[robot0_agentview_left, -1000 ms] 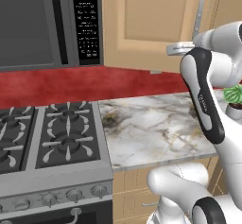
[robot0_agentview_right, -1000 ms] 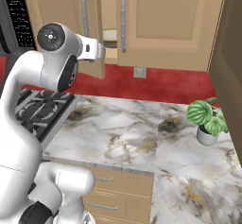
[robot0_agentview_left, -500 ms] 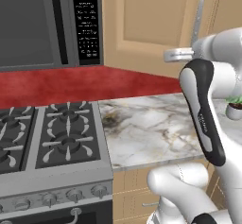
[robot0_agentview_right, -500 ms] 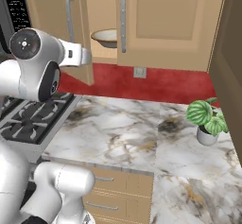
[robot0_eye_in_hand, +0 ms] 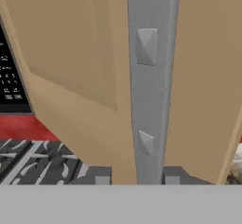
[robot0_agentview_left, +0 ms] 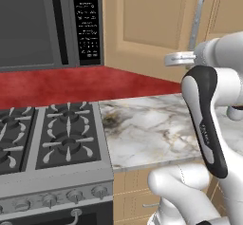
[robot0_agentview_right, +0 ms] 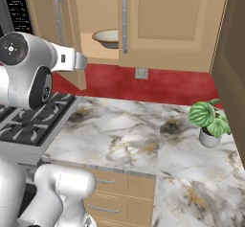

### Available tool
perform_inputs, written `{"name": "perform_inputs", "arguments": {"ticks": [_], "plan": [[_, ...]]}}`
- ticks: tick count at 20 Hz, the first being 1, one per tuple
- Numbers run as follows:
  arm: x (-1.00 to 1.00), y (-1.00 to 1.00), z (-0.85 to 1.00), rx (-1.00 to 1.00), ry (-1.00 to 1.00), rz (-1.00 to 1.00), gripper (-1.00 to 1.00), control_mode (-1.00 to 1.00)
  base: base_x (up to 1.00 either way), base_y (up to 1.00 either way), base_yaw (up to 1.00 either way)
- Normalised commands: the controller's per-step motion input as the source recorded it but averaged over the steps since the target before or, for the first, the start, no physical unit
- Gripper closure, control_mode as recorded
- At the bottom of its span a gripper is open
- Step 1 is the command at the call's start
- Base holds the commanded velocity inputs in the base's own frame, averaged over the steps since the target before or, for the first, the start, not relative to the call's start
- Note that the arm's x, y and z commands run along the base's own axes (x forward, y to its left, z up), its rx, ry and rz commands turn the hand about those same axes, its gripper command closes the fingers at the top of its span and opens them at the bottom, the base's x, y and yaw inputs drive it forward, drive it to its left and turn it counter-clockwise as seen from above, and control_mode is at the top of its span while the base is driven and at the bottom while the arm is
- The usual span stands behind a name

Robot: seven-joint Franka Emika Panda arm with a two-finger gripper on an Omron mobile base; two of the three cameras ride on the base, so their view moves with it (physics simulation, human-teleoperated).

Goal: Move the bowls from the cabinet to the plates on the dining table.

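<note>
The tool [robot0_eye_in_hand: 137, 179] sits at the grey bar handle [robot0_eye_in_hand: 150, 81] of the cabinet's left door [robot0_eye_in_hand: 71, 62], one dark fingertip [robot0_eye_in_hand: 102, 180] on each side of the bar. The tips look close against the handle, but I cannot tell whether they pinch it or merely flank it.

In the right base view the cabinet [robot0_agentview_right: 177, 20] has its left door [robot0_agentview_right: 53, 25] swung partly out and its right door shut. In the gap between them a wide, shallow bowl [robot0_agentview_right: 107, 37], cream with a tan rim, rests on the wooden shelf [robot0_agentview_right: 98, 53].

Below lies a veined marble table [robot0_agentview_right: 129, 140] with a red backsplash [robot0_agentview_right: 167, 85] behind it. A small potted plant [robot0_agentview_right: 210, 124] stands at its right side. A gas stove [robot0_agentview_left: 50, 141] adjoins the table on the left, under a black microwave [robot0_agentview_left: 47, 22].
</note>
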Motion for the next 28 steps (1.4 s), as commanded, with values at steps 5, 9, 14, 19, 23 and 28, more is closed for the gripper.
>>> {"name": "perform_inputs", "arguments": {"ticks": [5,9,14,19,23,28], "plan": [[0.00,0.00,0.00,0.00,0.00,0.00,-1.00,-1.00,0.00,0.00,0.00],[-0.44,0.09,0.09,0.00,-0.01,0.00,-1.00,-1.00,0.00,0.00,0.00],[-0.76,0.06,0.15,0.00,-0.03,0.00,-1.00,-1.00,0.00,0.00,0.00],[-0.78,-0.14,0.06,0.00,0.00,-0.07,-1.00,-1.00,0.00,0.00,0.00],[-0.47,-0.57,0.16,0.00,0.00,-0.13,-1.00,-1.00,0.00,0.00,0.00],[-0.15,-0.83,0.05,0.00,0.00,-0.19,-1.00,-1.00,0.00,0.00,0.00]]}}
